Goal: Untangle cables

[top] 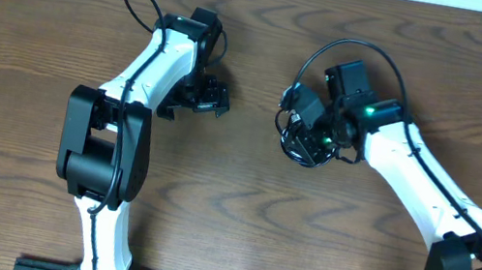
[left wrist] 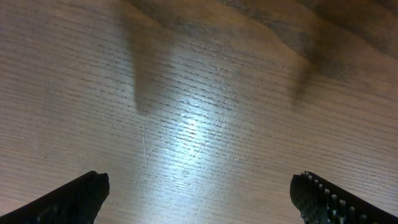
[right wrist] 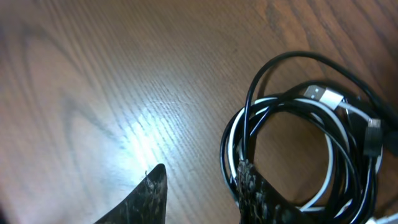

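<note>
Right fingers (right wrist: 256,194) astride edge of cables (right wrist: 233,140)

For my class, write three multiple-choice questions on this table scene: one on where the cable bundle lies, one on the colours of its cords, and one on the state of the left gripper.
1. Where does the cable bundle lie?
A. In the far left corner
B. Right by the right gripper
C. Between the two arm bases

2. What colours are the cords in it?
A. Black and white
B. Red and blue
C. All white

3. How does the left gripper stand?
A. Shut on a cord
B. Open over bare table
C. Shut and empty

Key:
1 B: in the right wrist view the coil lies right beside one of that gripper's fingers.
2 A: black and white strands loop together.
3 B: its fingers stand wide apart with only wood between them.
</note>
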{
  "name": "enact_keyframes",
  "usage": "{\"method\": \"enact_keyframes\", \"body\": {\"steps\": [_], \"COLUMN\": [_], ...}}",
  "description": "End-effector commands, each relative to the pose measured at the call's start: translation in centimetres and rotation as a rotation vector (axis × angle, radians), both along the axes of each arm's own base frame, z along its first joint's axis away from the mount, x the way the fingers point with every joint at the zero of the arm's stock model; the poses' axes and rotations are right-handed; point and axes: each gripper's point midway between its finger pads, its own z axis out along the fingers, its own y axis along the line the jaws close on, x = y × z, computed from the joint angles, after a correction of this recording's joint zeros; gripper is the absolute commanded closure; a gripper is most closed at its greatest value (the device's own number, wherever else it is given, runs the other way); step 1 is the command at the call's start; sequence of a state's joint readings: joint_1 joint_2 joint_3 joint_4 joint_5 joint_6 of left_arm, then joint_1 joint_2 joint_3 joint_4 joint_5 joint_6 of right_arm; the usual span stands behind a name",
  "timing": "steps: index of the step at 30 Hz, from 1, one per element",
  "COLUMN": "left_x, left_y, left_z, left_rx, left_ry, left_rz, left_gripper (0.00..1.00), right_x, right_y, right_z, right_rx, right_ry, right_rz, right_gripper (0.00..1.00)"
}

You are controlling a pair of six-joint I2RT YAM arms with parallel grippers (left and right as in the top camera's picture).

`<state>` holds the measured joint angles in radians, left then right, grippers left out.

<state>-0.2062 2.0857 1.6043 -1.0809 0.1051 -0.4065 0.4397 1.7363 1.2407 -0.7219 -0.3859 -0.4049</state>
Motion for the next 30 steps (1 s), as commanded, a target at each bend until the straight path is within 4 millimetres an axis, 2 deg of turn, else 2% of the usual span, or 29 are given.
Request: {"method": "enact_keyframes", "body": {"steps": [1, 7, 19, 30], "left_x": [-0.1, -0.1, -0.1, -0.1], "left_y": [0.4, 0.4, 0.4, 0.4], "left_z": [-0.3, -0.3, -0.3, -0.3], "left_rx": [0.015, 0.015, 0.015, 0.015], "left_ry": [0.011, 0.011, 0.011, 0.011], "left_rz": [-0.003, -0.003, -0.003, -0.003], "left_gripper": [0.02, 0.02, 0.02, 0.02], "right_x": [0.4, 1.1, 0.7, 0.8], "right_y": [-0.7, -1.3, -1.4, -1.4], "right_z": [-2.1, -3.8, -7.2, -7.6], "right_rx": [-0.097, -0.150, -0.186, -0.184], "right_ry": [-0.028, -0.032, 0.032, 0.028], "right_rz": [0.024, 0.019, 0.031, 0.030], "right_gripper": [0.67, 0.79, 0.82, 0.82]}}
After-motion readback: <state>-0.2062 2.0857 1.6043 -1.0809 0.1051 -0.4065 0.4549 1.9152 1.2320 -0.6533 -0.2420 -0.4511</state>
